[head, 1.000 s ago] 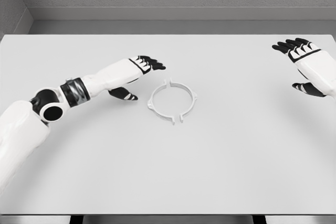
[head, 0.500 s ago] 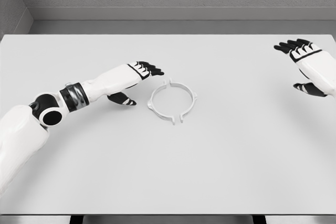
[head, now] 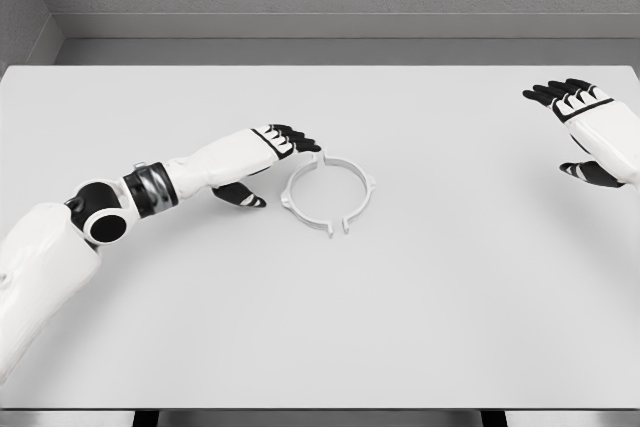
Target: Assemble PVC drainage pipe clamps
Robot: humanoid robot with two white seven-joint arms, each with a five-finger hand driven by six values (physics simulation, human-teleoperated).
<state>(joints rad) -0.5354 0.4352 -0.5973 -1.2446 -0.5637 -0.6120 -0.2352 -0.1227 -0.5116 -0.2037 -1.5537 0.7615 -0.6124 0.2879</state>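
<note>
A white ring-shaped pipe clamp (head: 329, 193), made of two half shells with small gaps and tabs, lies flat near the middle of the white table (head: 320, 327). My left hand (head: 270, 159) reaches in from the left, its black fingertips (head: 298, 141) just above the clamp's left edge and the thumb below; the fingers are spread and hold nothing. My right hand (head: 583, 127) hovers at the far right edge of the table, fingers extended, well apart from the clamp.
A grey wall and ledge (head: 320, 27) run behind the table's far edge. The table's front edge (head: 320, 409) crosses the bottom of the view.
My left hand has dropped lower and slid slightly right, closer to the clamp's left side, with the elbow moving down. The right hand drifted slightly right. The clamp has not moved.
</note>
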